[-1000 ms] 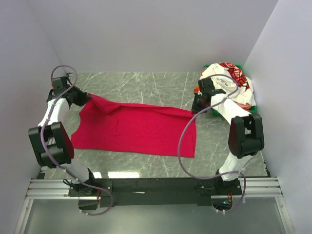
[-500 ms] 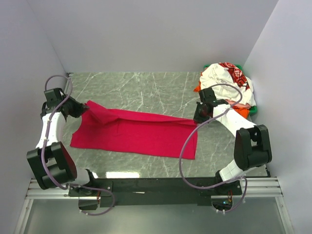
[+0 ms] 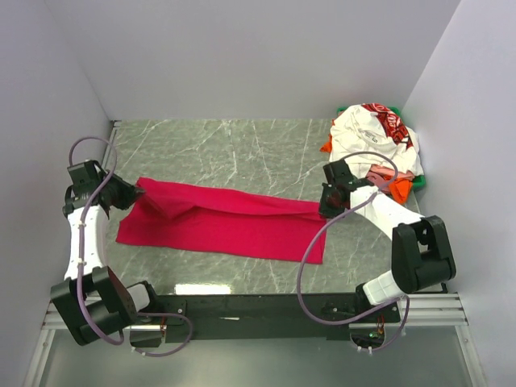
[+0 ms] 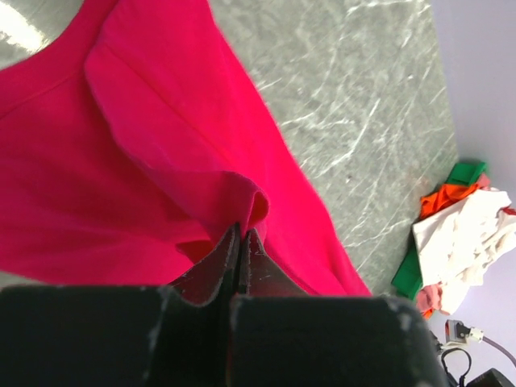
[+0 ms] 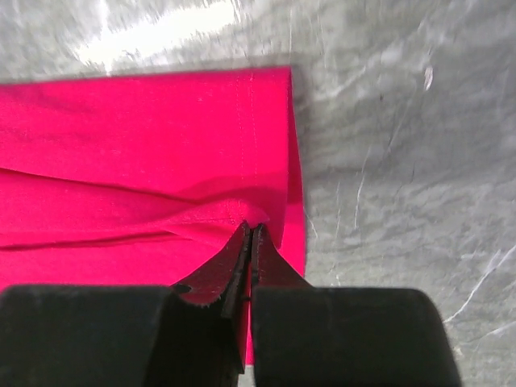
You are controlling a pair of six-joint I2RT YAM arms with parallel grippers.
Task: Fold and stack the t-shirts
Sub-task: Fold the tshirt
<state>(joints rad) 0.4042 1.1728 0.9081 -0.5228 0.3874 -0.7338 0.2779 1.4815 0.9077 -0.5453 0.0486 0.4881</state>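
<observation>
Currently L pincer (image 4: 240,231) & R pincer (image 5: 248,229) both clamped tight on red t-shirt (image 3: 230,224) edges.

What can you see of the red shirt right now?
The red shirt is plain crimson soft cloth, spread sideways across the grey marbled table. Its far edge is raised and doubled toward the near side, with a wrinkled ridge along it. The left gripper pinches that edge at one end, the right gripper at the other, both shut on cloth.
</observation>
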